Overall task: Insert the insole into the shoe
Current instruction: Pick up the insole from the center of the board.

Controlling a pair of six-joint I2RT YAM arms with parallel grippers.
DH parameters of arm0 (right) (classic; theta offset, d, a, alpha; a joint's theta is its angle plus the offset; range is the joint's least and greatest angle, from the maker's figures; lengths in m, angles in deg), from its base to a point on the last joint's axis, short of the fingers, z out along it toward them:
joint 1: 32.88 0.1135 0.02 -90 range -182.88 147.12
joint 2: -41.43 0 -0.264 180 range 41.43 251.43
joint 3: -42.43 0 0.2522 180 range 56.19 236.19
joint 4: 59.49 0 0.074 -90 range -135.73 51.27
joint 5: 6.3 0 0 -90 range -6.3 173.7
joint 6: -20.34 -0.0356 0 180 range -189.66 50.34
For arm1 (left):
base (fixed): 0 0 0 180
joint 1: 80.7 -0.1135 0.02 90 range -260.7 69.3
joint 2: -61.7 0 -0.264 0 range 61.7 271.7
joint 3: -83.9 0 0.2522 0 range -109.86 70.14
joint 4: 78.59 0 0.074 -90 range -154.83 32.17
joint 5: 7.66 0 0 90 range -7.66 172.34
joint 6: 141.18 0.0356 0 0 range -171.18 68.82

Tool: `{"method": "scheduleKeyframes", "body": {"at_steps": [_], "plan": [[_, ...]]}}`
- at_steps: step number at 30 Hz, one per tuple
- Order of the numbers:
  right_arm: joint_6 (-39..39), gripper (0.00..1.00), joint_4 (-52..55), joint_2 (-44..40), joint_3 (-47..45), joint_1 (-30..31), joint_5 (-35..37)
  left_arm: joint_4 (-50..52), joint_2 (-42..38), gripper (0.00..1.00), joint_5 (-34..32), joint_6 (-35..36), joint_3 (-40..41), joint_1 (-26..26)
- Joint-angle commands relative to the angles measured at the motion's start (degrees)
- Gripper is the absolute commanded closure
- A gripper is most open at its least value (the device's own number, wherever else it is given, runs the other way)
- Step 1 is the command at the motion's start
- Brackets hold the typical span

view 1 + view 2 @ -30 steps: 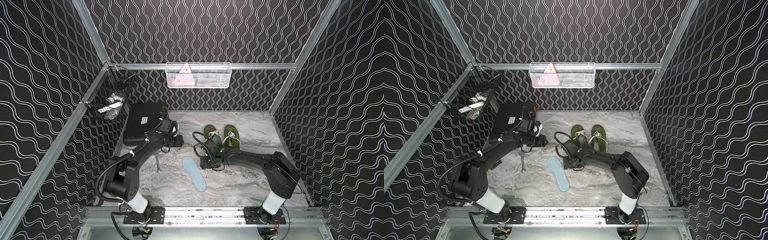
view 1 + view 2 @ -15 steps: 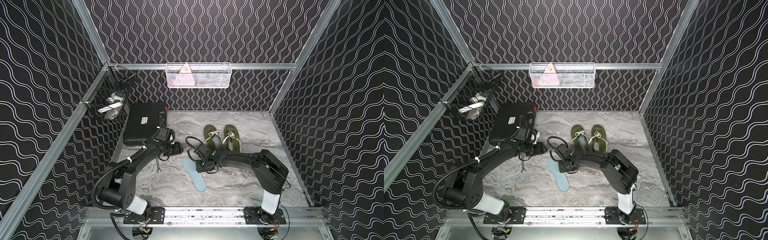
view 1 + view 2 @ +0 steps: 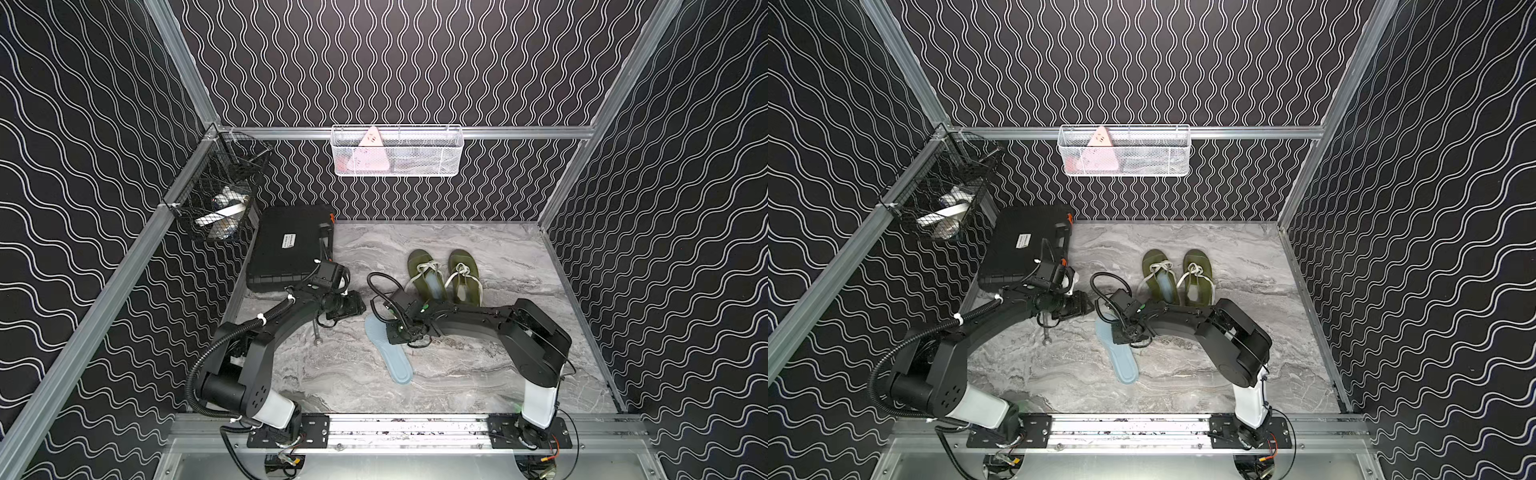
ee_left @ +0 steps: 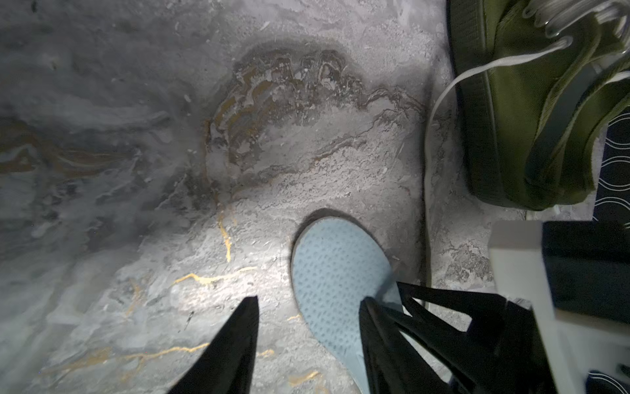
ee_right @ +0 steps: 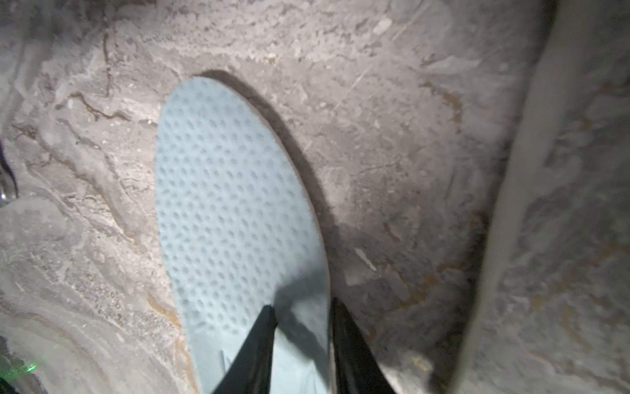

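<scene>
So the insole (image 3: 392,357) lies flat on the desk (image 3: 478,374), out in front of the two green shoes (image 3: 424,276) and not touching them. Right hand (image 5: 302,304) is down on its shoe-side end, jaws only a little apart, one finger on top and one just off the edge. It doesn't look pinched, though that wrist view is blurry. Left hand (image 4: 308,300) hovers half open at the same end, holding nothing.

Dotted pale-blue insole (image 5: 231,204) flat on marble table (image 5: 392,136); end effector (image 5: 302,303) fingers apart astride its edge
</scene>
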Motion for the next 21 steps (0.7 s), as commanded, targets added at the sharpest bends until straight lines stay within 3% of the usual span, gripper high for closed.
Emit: {"method": "scheduleKeyframes", "body": {"at_steps": [1,5,9,18,21], "plan": [[-1.71,0.71,2.7,1.27,-0.17,0.34,-0.93,-0.86,-0.19,0.47,1.62,-1.15,-0.25,-0.05],[-3.05,0.82,4.57,2.4,0.75,0.34,1.28,-4.19,0.7,0.48,8.11,-4.06,0.3,-0.48],[-4.6,0.99,2.96,0.56,-0.8,0.34,2.67,-7.05,-0.64,0.49,9.89,-6.72,1.57,-0.5],[-9.16,1.0,1.55,-13.1,-7.8,0.25,14.84,-10.67,-1.18,0.51,14.05,-10.15,0.7,-0.46],[-8.7,1.0,3.19,-19.06,-9.71,-0.24,19.09,-8.35,-0.54,0.53,10.9,-9.37,-1.75,1.68]]}}
